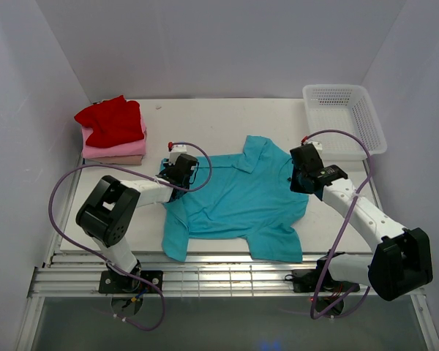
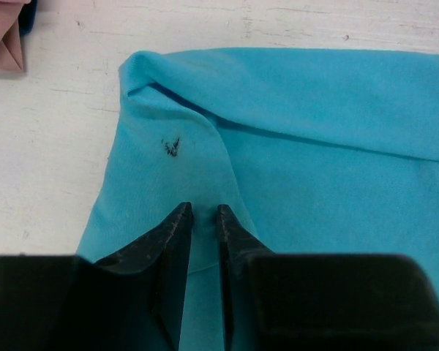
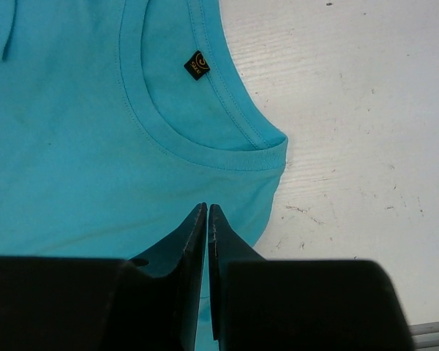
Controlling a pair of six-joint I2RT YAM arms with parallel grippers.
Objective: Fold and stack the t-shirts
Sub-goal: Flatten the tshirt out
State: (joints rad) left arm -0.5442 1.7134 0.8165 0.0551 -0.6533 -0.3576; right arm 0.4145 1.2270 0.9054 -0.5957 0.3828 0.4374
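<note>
- The teal t-shirt (image 1: 241, 201) lies spread in the middle of the surface (image 1: 219, 121), its hem toward the left and its neckline (image 3: 205, 146) toward the right. It does not look folded yet.
- A red t-shirt (image 1: 111, 119), a pink one (image 1: 106, 151) and a beige one (image 1: 124, 159) sit folded in a stack at the far left corner, red on top. The white mesh basket (image 1: 373, 124) stands at the far right corner.
- The left gripper (image 2: 205, 216) is low over the shirt's far left corner, at the hem end. Its jaws stand a narrow gap apart with a strip of teal cloth in the gap. I cannot tell whether they bite it.
- A small black mark (image 2: 170, 147) shows on the cloth just beyond those jaws, beside a turned-over edge.
- The right gripper (image 3: 207, 212) is at the shirt's right edge, just beside the neckline. Its jaws are pressed together with only a sliver of teal between them. I cannot tell whether cloth is caught.
- Step in hand, as I judge it: working at the hem corner with the left gripper alone to straighten the teal shirt.
- The next move calls for a sure pinch on both sides, then an even lift so the cloth folds over without bunching or dragging toward the near edge.
</note>
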